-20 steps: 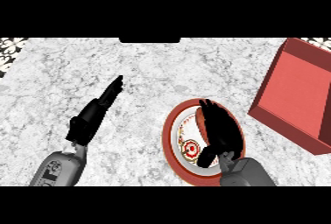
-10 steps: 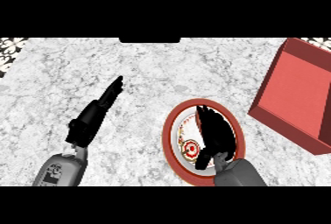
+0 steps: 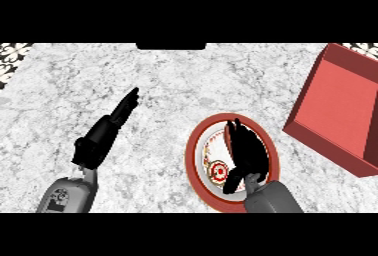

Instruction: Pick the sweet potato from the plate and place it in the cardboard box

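Counter [image 3: 170,85]: grey-white marble, fills the frame.

Plate [image 3: 201,165]: round, red rim, white centre with a red pattern; lower centre-right.

Right hand [image 3: 247,150]: black, lying over the plate, fingers [image 3: 238,131] stretched toward the upper frame; whether they hold anything cannot be told.

Sweet potato: partly visible on the plate; the rest is hidden under the right hand.

Cardboard box [image 3: 336,107]: red, open, at the right edge, apart from the plate.

Left hand [image 3: 107,132]: lower left, fingers straight, pointing to the upper right, holding nothing.
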Controlling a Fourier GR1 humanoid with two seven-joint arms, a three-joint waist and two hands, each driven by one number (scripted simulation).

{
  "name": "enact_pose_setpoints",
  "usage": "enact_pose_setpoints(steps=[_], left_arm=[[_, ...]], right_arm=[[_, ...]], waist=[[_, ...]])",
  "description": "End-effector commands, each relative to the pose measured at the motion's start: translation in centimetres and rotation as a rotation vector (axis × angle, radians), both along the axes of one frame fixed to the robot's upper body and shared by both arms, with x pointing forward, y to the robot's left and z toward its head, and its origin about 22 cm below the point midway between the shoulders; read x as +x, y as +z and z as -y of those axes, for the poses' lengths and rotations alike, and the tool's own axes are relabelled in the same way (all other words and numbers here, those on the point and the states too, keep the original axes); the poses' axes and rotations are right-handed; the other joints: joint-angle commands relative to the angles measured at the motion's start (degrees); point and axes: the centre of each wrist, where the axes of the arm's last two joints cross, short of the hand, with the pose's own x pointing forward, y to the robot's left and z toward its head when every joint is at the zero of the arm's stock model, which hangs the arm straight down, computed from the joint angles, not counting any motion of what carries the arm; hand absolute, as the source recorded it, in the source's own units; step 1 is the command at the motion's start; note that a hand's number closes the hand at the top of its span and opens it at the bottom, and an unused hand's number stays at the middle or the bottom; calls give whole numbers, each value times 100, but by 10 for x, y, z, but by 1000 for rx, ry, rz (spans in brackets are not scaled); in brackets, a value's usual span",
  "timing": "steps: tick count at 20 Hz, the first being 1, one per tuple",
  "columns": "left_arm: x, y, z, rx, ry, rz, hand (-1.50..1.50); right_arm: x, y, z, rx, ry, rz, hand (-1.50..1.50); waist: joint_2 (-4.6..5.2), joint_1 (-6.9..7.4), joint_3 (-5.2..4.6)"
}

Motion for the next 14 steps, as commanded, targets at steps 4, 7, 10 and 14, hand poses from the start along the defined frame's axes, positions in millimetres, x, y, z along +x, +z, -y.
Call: enact_pose_setpoints(steps=[4, 7, 10, 14], left_arm=[[5, 12, -14, 2, 8, -9, 0], [-10, 2, 15, -10, -5, 4, 0], [4, 0, 3, 13, 2, -1, 0], [4, 8, 13, 6, 13, 14, 0]], right_arm=[[8, -24, 16, -26, -5, -30, 150], [13, -18, 20, -40, 36, -45, 150], [2, -27, 12, -59, 71, 6, 150], [14, -29, 9, -94, 72, 90, 150]], waist=[[26, 3, 12], [24, 8, 12], [25, -6, 11], [26, 9, 12]])
